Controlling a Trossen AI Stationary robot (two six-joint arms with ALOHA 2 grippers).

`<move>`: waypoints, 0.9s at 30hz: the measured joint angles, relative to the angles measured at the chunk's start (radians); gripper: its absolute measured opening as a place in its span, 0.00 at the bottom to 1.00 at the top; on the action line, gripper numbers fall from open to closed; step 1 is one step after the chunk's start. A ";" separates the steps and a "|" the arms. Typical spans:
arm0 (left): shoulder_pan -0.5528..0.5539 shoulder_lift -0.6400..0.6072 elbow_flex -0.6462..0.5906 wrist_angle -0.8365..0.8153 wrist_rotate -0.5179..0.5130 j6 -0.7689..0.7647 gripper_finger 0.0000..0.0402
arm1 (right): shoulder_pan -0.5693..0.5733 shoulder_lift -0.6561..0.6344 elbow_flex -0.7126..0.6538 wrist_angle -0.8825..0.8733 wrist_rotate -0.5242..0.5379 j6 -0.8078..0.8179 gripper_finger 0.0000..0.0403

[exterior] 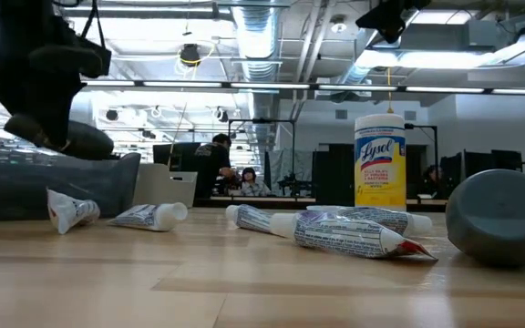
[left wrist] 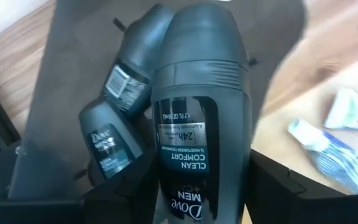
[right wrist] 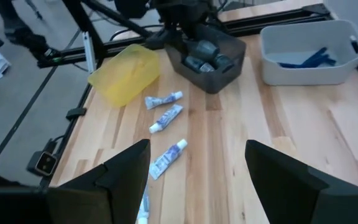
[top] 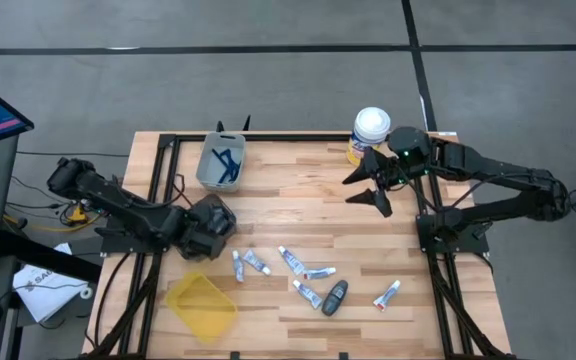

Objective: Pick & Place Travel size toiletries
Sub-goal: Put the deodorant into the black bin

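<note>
My left gripper hovers over a dark grey bin near the table's left edge and is shut on a dark grey Dove deodorant. Two more deodorants lie in that bin. Several white tubes and one more dark grey deodorant lie flat on the table's near half. Blue razors lie in a pale bin at the far left. My right gripper hangs open above the table's far right part, touching nothing. My left gripper pinches the deodorant between its two fingers, at the end printed "Dove". The fingers lie across its width and come from above. It is lifted clear over the dark bin, tilted, its rounded end pointing away from the fingers.
A yellow bin sits at the near left corner. A tall yellow Lysol canister stands at the far edge beside my right arm. Bare wood lies in the table's middle. People show in the room beyond.
</note>
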 joint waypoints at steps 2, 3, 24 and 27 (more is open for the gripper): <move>0.023 0.000 -0.006 0.004 -0.001 0.004 0.45 | -0.011 0.000 0.000 0.003 0.000 0.000 0.63; 0.035 0.000 -0.006 0.005 -0.002 0.007 0.47 | -0.017 0.000 0.000 0.005 0.000 0.000 0.63; 0.079 -0.068 -0.005 0.223 0.000 0.115 0.54 | -0.064 0.000 0.000 -0.006 -0.002 0.057 0.63; 0.079 -0.137 -0.005 0.322 -0.003 0.132 0.58 | -0.059 0.000 0.000 -0.018 -0.003 0.057 0.63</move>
